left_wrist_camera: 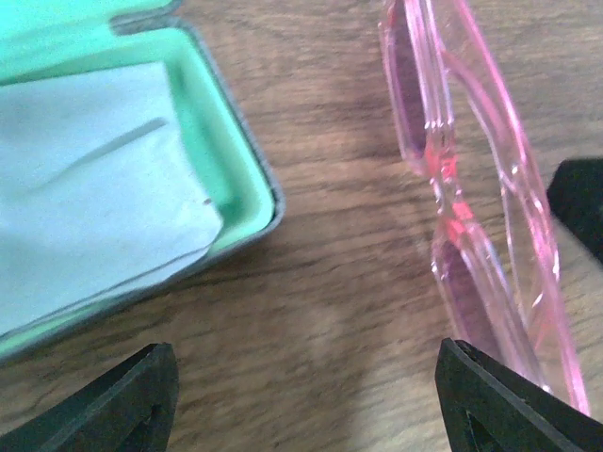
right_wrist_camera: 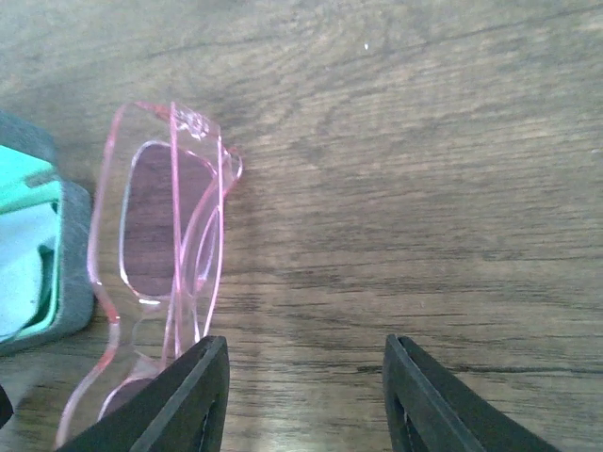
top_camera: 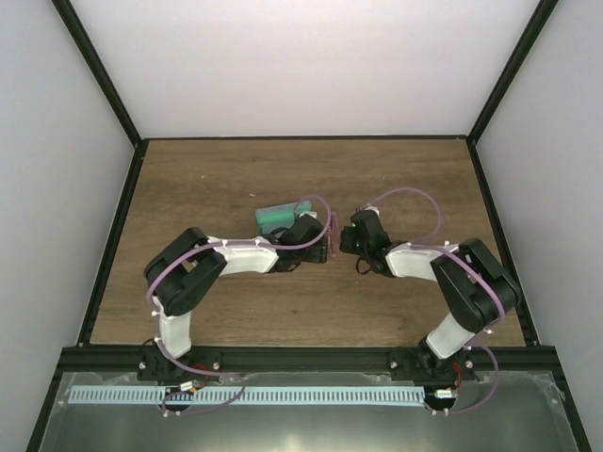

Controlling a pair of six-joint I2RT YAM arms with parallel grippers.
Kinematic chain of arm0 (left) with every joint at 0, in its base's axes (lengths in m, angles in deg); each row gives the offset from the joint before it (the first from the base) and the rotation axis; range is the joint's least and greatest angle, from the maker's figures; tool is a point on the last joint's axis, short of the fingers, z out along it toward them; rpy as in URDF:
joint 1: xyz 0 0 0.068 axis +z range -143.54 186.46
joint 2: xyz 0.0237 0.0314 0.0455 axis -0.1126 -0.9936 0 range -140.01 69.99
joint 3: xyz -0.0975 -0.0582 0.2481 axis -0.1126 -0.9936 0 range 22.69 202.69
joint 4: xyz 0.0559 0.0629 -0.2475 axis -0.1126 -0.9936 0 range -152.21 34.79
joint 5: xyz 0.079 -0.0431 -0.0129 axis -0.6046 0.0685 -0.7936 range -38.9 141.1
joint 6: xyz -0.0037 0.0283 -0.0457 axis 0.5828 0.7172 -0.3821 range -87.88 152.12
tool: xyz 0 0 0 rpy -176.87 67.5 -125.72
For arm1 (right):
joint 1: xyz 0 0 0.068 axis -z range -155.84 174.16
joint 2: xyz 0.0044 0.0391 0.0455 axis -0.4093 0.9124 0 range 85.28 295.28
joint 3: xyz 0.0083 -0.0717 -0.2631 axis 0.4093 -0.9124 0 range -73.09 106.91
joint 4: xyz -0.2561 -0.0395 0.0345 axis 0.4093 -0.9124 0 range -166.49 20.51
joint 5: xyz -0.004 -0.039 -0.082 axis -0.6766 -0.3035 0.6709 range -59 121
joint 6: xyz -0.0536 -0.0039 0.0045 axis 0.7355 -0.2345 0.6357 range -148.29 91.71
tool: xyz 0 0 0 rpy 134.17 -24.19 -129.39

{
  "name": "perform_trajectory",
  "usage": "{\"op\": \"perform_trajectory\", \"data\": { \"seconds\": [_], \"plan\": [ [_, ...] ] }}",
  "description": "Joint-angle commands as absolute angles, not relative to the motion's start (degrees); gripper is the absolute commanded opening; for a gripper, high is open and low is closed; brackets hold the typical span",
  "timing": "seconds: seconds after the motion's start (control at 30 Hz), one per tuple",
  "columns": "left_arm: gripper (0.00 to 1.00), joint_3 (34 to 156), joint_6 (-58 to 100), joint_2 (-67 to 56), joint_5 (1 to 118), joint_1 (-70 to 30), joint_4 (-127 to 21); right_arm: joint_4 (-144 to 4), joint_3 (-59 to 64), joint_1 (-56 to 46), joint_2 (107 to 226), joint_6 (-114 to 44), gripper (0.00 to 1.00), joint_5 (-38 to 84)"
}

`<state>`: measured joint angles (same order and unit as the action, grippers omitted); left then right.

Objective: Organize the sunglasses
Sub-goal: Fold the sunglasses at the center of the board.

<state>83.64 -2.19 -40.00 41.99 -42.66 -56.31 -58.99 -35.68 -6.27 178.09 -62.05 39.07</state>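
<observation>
From the top camera I see the left arm [top_camera: 236, 256] and the right arm [top_camera: 443, 273] both folded at the elbow and reaching inward, so that the two wrists nearly meet over the middle of the table [top_camera: 236, 169]. The left gripper [top_camera: 316, 243] sits just beside the green case [top_camera: 276, 217]. The right gripper [top_camera: 350, 235] faces it, and the pink sunglasses [top_camera: 334, 226] lie between them. I cannot judge either gripper's opening from up here.

On the left wrist camera, the left gripper [left_wrist_camera: 306, 405] has its fingers wide apart over bare wood, holding nothing. The case [left_wrist_camera: 240, 160] lies open at upper left, with a pale cloth [left_wrist_camera: 94, 188] inside. The sunglasses [left_wrist_camera: 471, 217] are folded and lie at the right, their long axis running up and down the frame. Their lower end passes behind the right-hand finger; I cannot tell if they touch.

On the right wrist camera, the right gripper [right_wrist_camera: 306, 395] is parted with only wood between the fingers. The sunglasses [right_wrist_camera: 160, 226] lie beside the left-hand finger, outside the gap, long axis pointing away from me. The case [right_wrist_camera: 38, 254] is at the left edge.
</observation>
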Motion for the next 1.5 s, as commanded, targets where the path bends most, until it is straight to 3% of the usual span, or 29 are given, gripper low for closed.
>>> {"op": "perform_trajectory", "data": {
  "seconds": [0.0,0.23,0.5,0.8,1.1,1.47],
  "plan": [
    [0.78,81.2,-1.0,-36.0,39.7,-42.9,-58.5,-58.2,-36.6,-6.8,174.7,-63.3,0.47,39.5],
    [0.78,75.3,-2.3,-32.2,39.3,-42.9,-57.8,-54.7,-37.9,-6.8,174.1,-63.5,0.49,35.2],
    [0.77,70.8,-3.5,-26.8,37.8,-42.9,-57.3,-52.5,-36.2,-7.9,177.5,-62.3,0.4,31.5],
    [0.77,69.7,-3.3,-27.1,39.1,-42.9,-56.1,-52.1,-35.2,-8.4,182.0,-62.0,0.46,32.2],
    [0.77,70.0,-3.2,-28.0,39.6,-42.9,-55.7,-54.0,-34.8,-9.3,180.1,-61.3,0.3,33.6],
    [0.77,70.6,-3.2,-29.9,40.8,-42.9,-54.8,-59.7,-35.7,-11.1,173.4,-60.5,0.23,41.6]
  ]
}}
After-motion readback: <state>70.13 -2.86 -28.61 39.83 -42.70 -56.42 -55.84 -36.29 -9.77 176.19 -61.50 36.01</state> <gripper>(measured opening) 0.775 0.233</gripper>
